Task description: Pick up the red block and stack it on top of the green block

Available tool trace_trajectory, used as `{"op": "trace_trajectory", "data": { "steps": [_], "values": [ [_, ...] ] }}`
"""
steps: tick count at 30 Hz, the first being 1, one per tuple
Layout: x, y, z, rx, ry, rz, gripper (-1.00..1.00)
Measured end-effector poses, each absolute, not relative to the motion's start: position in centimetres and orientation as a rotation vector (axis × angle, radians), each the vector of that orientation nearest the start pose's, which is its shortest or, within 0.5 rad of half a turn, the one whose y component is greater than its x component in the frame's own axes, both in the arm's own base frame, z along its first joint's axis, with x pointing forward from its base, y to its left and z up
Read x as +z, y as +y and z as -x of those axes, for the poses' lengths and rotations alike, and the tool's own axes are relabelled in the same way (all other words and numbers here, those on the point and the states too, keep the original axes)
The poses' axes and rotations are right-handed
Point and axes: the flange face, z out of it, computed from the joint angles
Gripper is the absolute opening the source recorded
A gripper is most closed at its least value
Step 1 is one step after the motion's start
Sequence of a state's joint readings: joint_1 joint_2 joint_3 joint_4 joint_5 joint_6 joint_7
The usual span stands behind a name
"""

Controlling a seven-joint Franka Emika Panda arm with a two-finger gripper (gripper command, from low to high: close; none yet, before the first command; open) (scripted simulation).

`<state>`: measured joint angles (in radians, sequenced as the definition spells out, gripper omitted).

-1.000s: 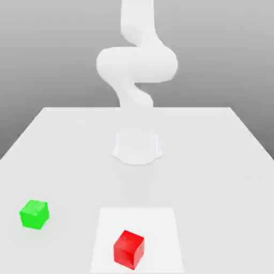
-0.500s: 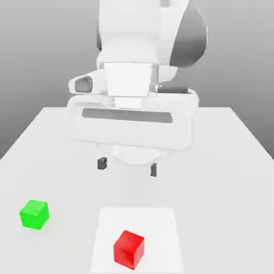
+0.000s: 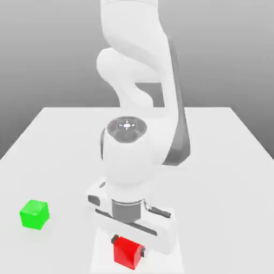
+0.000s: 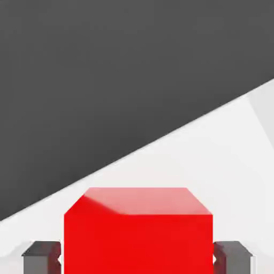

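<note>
Two cubes are seen on the white bench (image 3: pixel 235 139), beneath the large white arm (image 3: pixel 136 80) that is bent low over the near edge. The gripper (image 3: pixel 128 247) is set down around the red block (image 3: pixel 127 251), which sits on a paler square patch of the bench; in the hand view the red block (image 4: pixel 138 233) is flanked closely by the dark fingers (image 4: pixel 42 256), one against each side face, so a narrow grip on it appears to be made. Whether it is off the bench cannot be told. The green block (image 3: pixel 34 214) lies well apart, toward the exterior view's left. The grip should be confirmed square and firm, and a straight lift is advised before any sideways travel.
</note>
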<state>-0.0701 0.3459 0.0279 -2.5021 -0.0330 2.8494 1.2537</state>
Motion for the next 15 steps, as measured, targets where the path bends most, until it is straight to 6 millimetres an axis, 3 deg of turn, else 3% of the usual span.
{"op": "trace_trajectory", "data": {
  "steps": [3, 8, 12, 15],
  "values": [
    [14.9, -1.7, -46.2, -0.002, 1.858, 2.532, -1.0],
    [20.2, -1.9, -46.2, -0.002, 1.865, 2.528, -1.0],
    [22.2, -10.3, -44.1, -0.008, 2.131, 2.318, -1.0],
    [23.2, -18.3, -40.5, -0.008, 2.374, 2.07, -1.0]
  ]
}}
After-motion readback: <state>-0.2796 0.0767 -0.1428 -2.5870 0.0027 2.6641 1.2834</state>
